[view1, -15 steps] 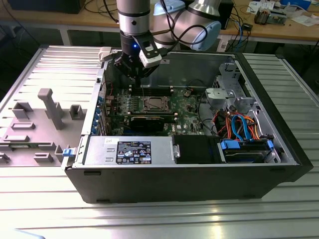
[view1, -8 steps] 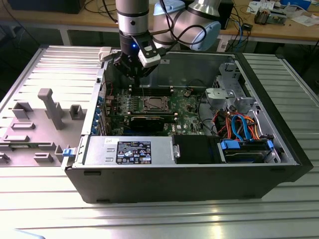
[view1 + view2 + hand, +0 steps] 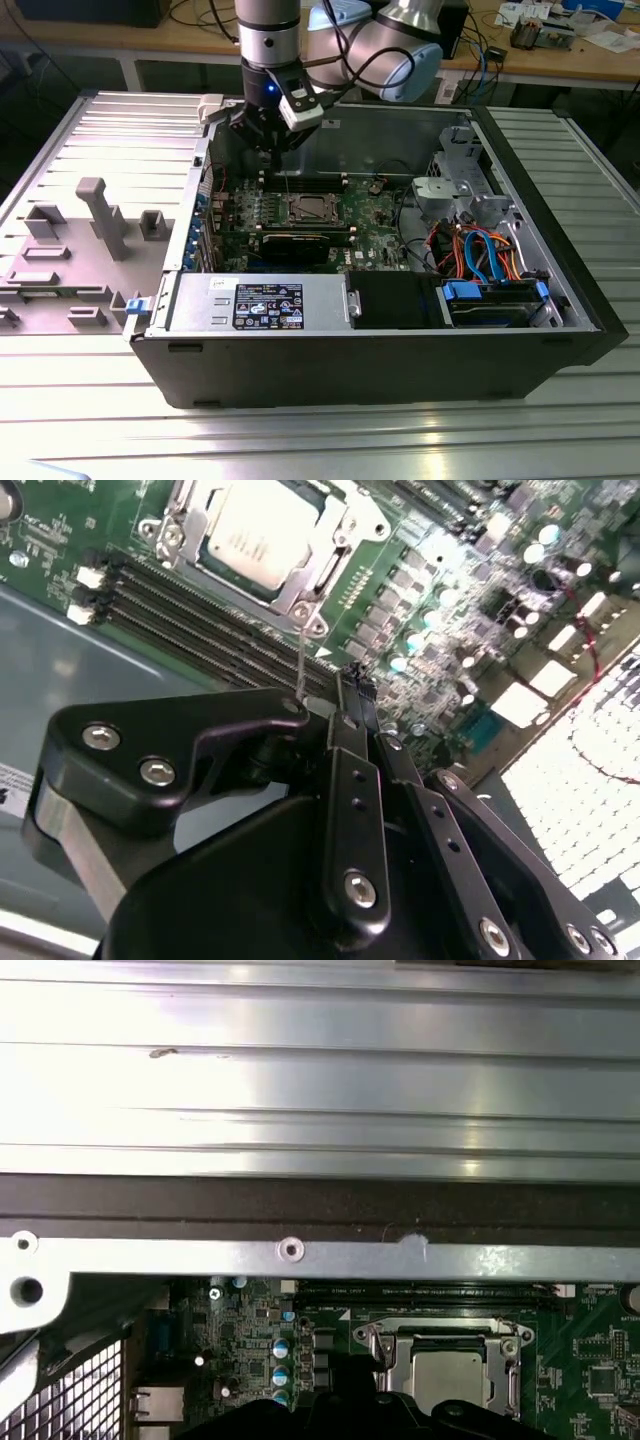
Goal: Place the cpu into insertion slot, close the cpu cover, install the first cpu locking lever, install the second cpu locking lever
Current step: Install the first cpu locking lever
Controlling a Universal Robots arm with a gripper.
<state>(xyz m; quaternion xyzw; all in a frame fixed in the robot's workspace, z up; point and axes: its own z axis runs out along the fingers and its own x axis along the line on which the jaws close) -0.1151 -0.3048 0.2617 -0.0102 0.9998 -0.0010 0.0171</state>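
**Poised beside a seated cpu**

Shows the fingers (image 3: 350, 715) of the gripper (image 3: 352, 685) set tip to tip, with nothing seen clamped between them. Stands just beside a thin locking lever (image 3: 300, 650) rising upright from a corner of the socket and passing behind the black linkage; cannot tell whether touching. Hangs, in the exterior view, as the gripper (image 3: 268, 150) over the far part of the green motherboard (image 3: 380, 215), with the long dark memory slots (image 3: 180, 620) lying between it and the insertion slot (image 3: 308, 210). Finds the cpu (image 3: 262, 530) lying flat in that slot, silvery top up, and the cpu cover (image 3: 338, 535) down around it. Places all this inside an open computer case (image 3: 350, 350) on a ribbed metal table (image 3: 560, 420), with a grey fixture tray (image 3: 90, 240) on the exterior view's left.
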